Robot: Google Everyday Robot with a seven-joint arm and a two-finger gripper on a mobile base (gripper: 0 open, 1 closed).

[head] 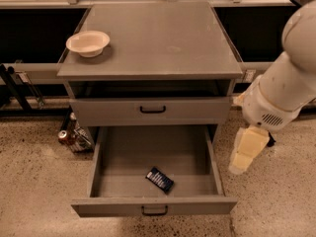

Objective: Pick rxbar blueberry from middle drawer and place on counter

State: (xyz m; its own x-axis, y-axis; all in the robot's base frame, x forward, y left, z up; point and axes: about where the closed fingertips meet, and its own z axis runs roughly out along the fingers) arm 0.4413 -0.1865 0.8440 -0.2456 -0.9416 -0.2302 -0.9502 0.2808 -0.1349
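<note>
Gripper (247, 152) hanging low, right of the open middle drawer (153, 206)

It points down over the floor, just beside the drawer's right wall, and there's no telling whether it's apart or together. One rxbar blueberry (159, 179) lies flat and alone in that pulled-out drawer, near the front, long axis slanting from back-left to front-right. One upper drawer (197, 111), shut. One white bowl (88, 43) sits at the worktop's (163, 43) left edge.

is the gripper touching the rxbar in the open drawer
Apart. The camera view shows the gripper beside the middle drawer, outside its right wall, while the rxbar blueberry lies on the drawer bottom near the front.
</note>
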